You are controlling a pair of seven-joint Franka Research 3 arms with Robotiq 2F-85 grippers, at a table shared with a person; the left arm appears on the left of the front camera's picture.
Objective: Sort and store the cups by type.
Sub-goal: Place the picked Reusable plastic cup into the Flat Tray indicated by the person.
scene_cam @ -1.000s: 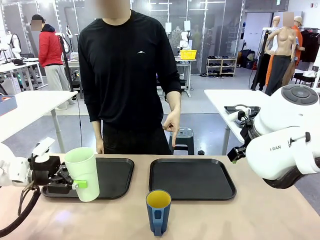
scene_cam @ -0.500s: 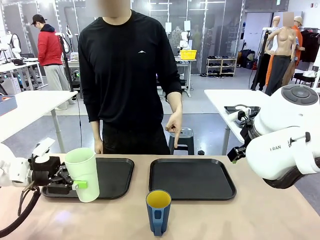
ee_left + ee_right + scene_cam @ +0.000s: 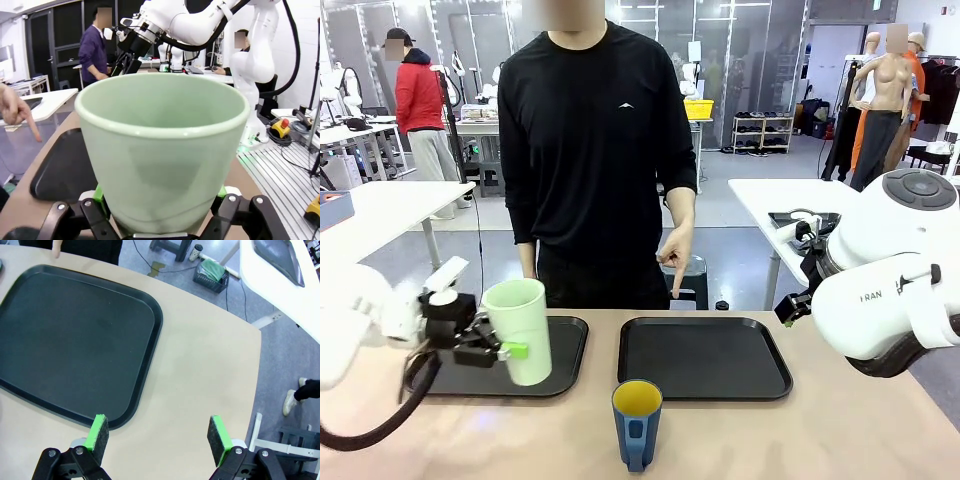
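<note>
My left gripper (image 3: 508, 351) is shut on the pale mint-green tumbler (image 3: 520, 328), gripping its lower part and holding it slightly tilted over the left black tray (image 3: 565, 352). In the left wrist view the tumbler (image 3: 160, 150) sits between the green pads (image 3: 98, 193), its open mouth facing the camera. The dark blue handled mug (image 3: 637, 421) with a yellow inside stands on the table near the front edge, in the middle. My right gripper (image 3: 159, 434) hangs open and holds nothing, over the bare table just past the corner of the right black tray (image 3: 75, 340).
A person stands at the far side, and one hand (image 3: 672, 250) points a finger down toward the right tray (image 3: 705, 356). That hand (image 3: 17, 107) also appears in the left wrist view. The right arm's white body (image 3: 890, 280) sits at the table's right end.
The left arm has carried the tumbler to the right and slightly up, over the left tray. The person has stepped a little to the right, and the hand still points down. The mug has not moved.
</note>
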